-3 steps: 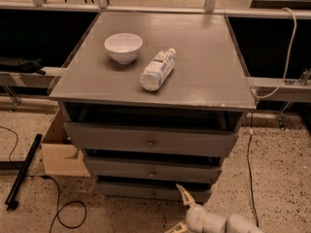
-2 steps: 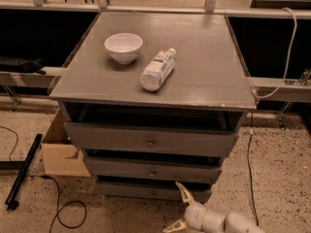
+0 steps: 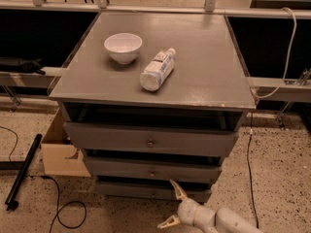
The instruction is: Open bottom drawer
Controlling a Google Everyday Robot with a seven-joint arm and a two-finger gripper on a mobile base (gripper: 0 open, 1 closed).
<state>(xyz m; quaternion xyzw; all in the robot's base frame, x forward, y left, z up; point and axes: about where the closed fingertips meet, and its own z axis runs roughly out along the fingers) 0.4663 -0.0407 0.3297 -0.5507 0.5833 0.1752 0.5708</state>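
The grey cabinet has three stacked drawer fronts. The bottom drawer (image 3: 131,190) is the lowest and narrowest, just above the floor, and its front sits close under the middle drawer (image 3: 151,169). My gripper (image 3: 170,204) is low in the view, in front of the bottom drawer's right half. It is open, with its cream fingers spread one above the other. The upper fingertip (image 3: 175,186) overlaps the drawer front; whether it touches is unclear. Nothing is held.
A white bowl (image 3: 123,46) and a plastic bottle (image 3: 157,70) lying on its side rest on the cabinet top (image 3: 204,62). A cardboard box (image 3: 60,152) stands at the cabinet's left. Black cables and a rod (image 3: 22,171) lie on the speckled floor.
The gripper has crept slightly left along the bottom drawer front. The drawers, bowl and bottle have not moved.
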